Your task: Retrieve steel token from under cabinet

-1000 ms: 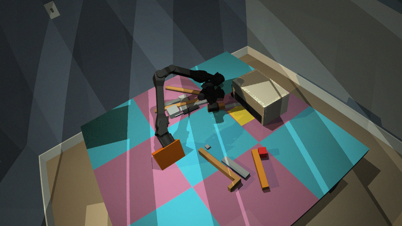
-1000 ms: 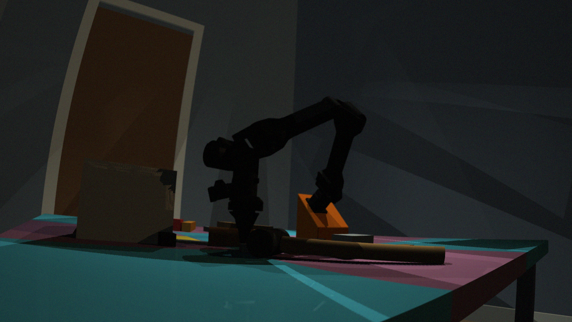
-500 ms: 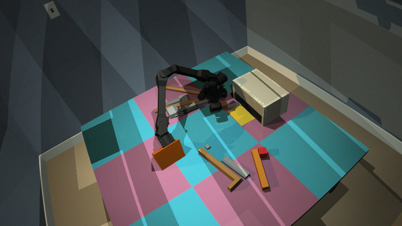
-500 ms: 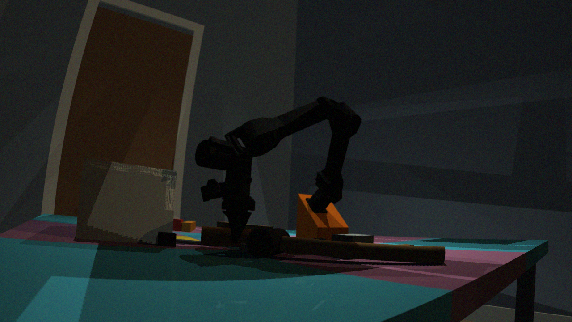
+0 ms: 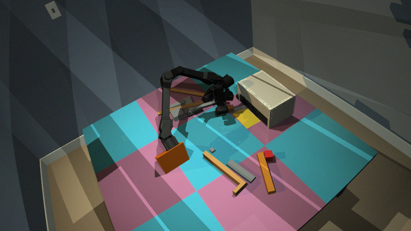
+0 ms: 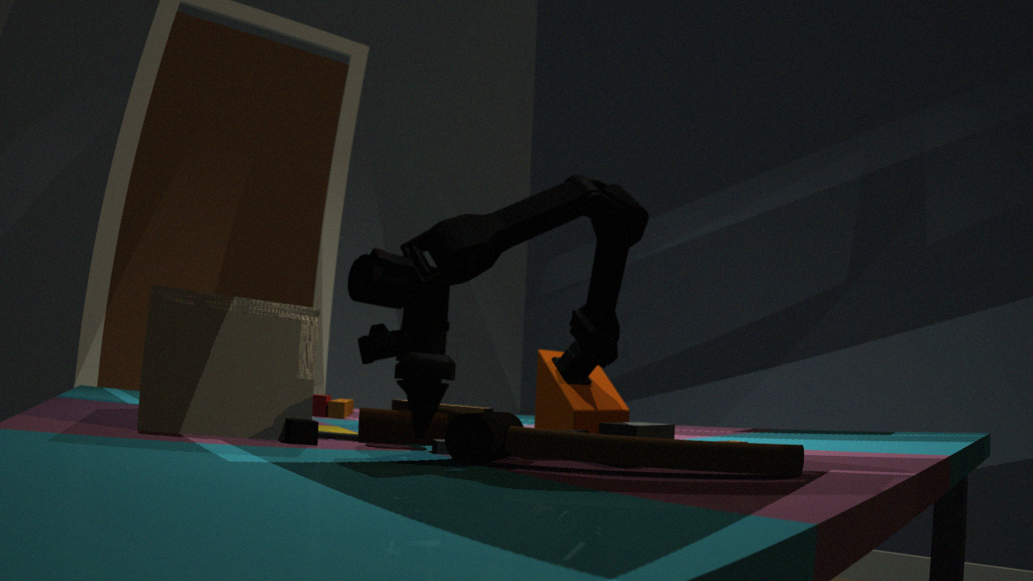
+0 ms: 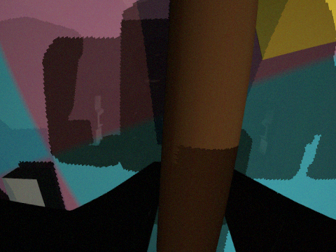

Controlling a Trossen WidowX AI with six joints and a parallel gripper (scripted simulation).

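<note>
My gripper is shut on the brown handle of a long tool, low over the table. The tool's thin grey shaft points at the vent slots along the bottom of the beige cabinet. Its tip lies out of sight under the cabinet, past the far corner of the yellow marked area. In the exterior view a small dark block sits near the cabinet. The steel token is not visible in any view.
A hammer with a long brown handle and several grey pieces lie behind the gripper. Nearer the front lie an L-shaped orange bar, a grey bar, an orange bar, a red cube and a small grey cube. The arm stands on an orange block.
</note>
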